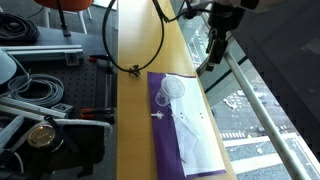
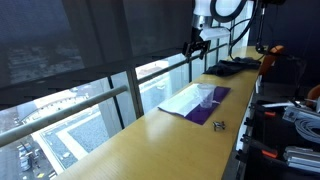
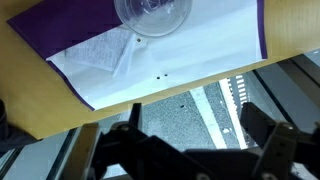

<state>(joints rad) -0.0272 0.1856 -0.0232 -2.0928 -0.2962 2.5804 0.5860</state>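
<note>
My gripper [image 1: 209, 52] hangs open and empty above the window-side edge of the long wooden counter [image 1: 135, 120], and it also shows in an exterior view [image 2: 195, 46]. In the wrist view the gripper [image 3: 193, 108] has its dark fingers [image 3: 262, 125] spread wide, with only the street far below between them. Nearest to it lies a purple mat [image 1: 158, 135] under a white sheet [image 1: 192, 130]. A clear plastic cup [image 1: 172, 92] stands on the mat beside the sheet. The wrist view shows the cup [image 3: 152, 12], the sheet [image 3: 180, 50] and the mat [image 3: 40, 30] just past the fingers.
A small metal piece [image 1: 158, 115] lies on the bare counter near the mat. A black cable [image 1: 130, 68] loops over the counter beyond the mat. Window glass and a railing [image 1: 262, 110] run along one side. Cluttered equipment and cables [image 1: 40, 90] fill the other side.
</note>
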